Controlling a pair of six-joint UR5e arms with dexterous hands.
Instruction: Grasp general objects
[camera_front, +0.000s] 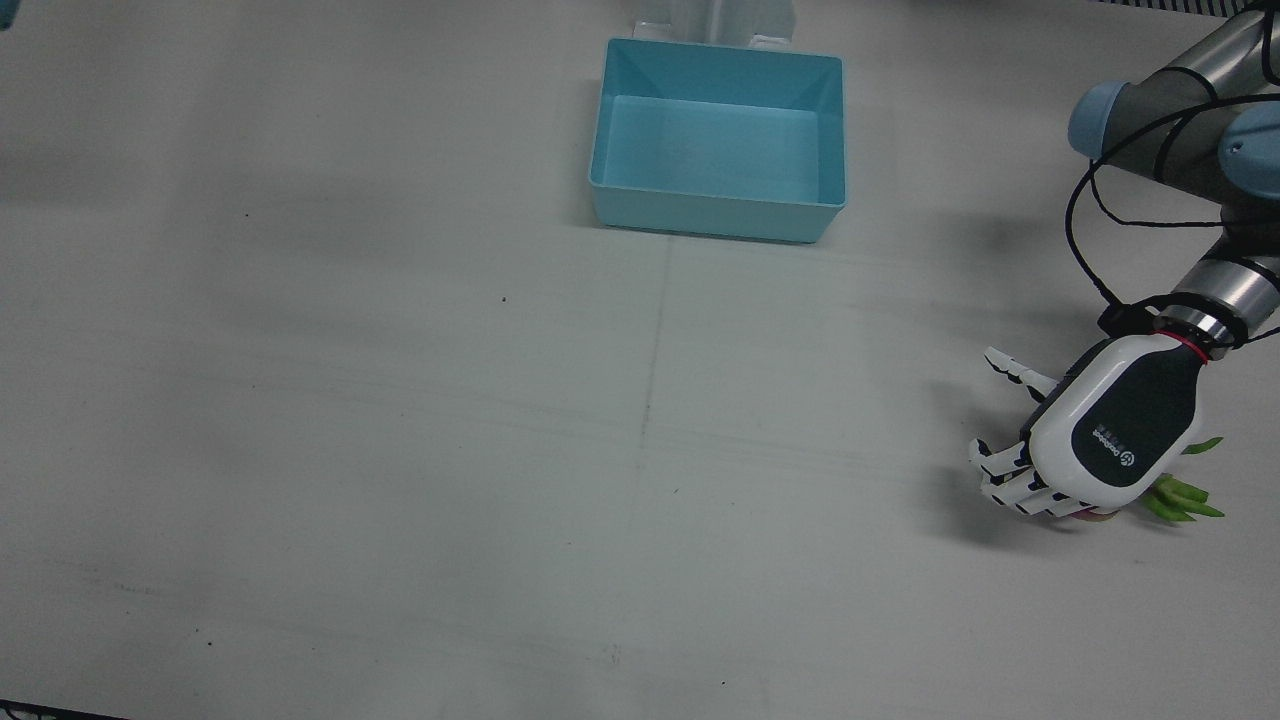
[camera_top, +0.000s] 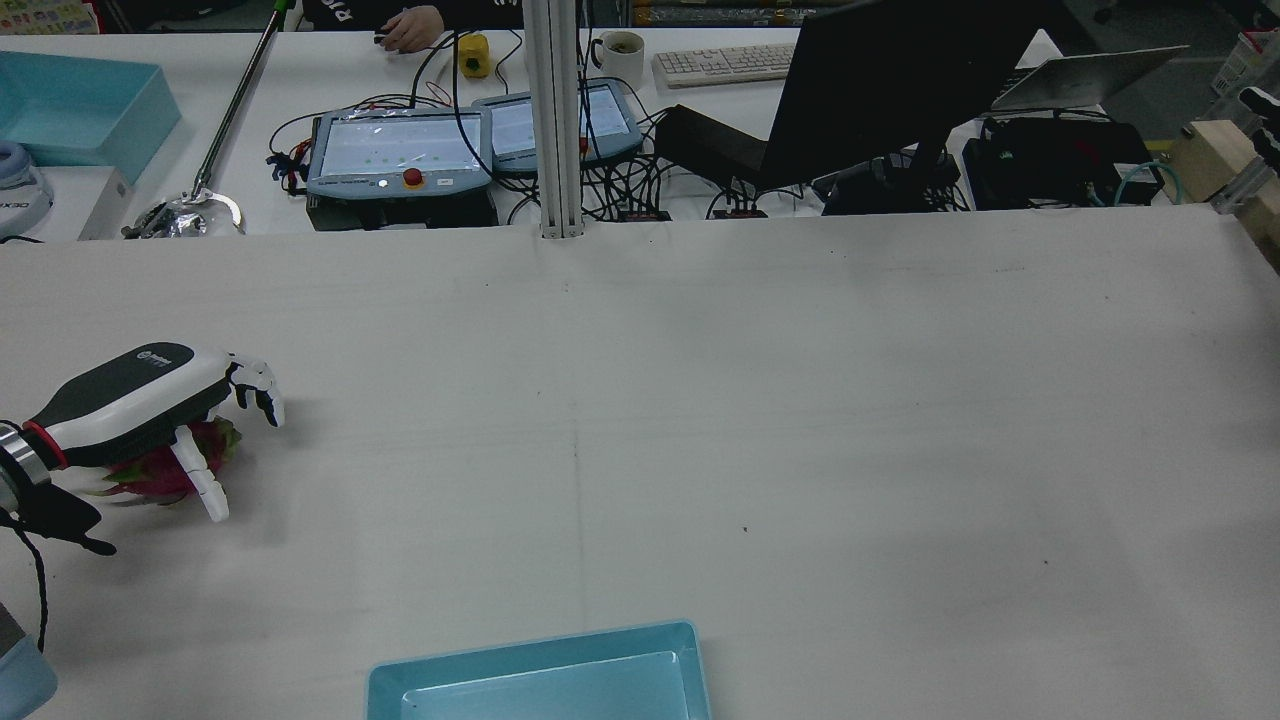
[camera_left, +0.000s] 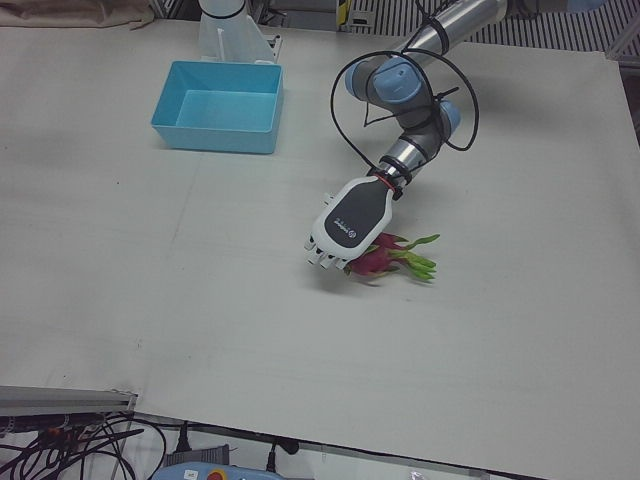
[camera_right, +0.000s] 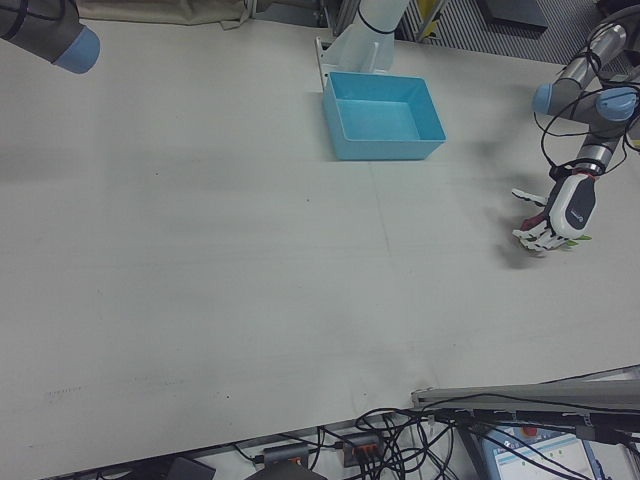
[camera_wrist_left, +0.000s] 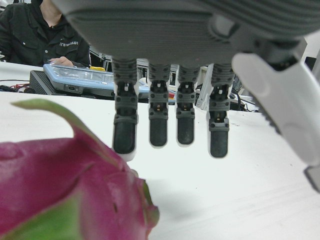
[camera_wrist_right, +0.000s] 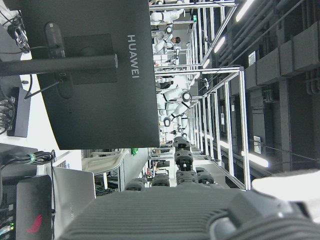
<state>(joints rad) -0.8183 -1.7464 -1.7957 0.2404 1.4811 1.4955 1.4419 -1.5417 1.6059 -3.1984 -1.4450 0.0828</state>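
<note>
My left robot hand (camera_left: 348, 226) hovers palm-down over the dragon fruit (camera_left: 378, 259) at centre right of the left-front view, fingers (camera_wrist_left: 150, 122) spread and hanging loose, gripping nothing. The front view hides the fruit's pink body; my left hand camera shows it beside the fingers. The blue bin (camera_front: 718, 140) sits at top centre on the white worktop (camera_front: 400, 450). My right robot hand is open and empty.

I see dragon fruit (camera_left: 372, 260) | magenta skin, green leafy tips | lying on its side | table's left half, under my left hand (camera_left: 347, 222)
</note>
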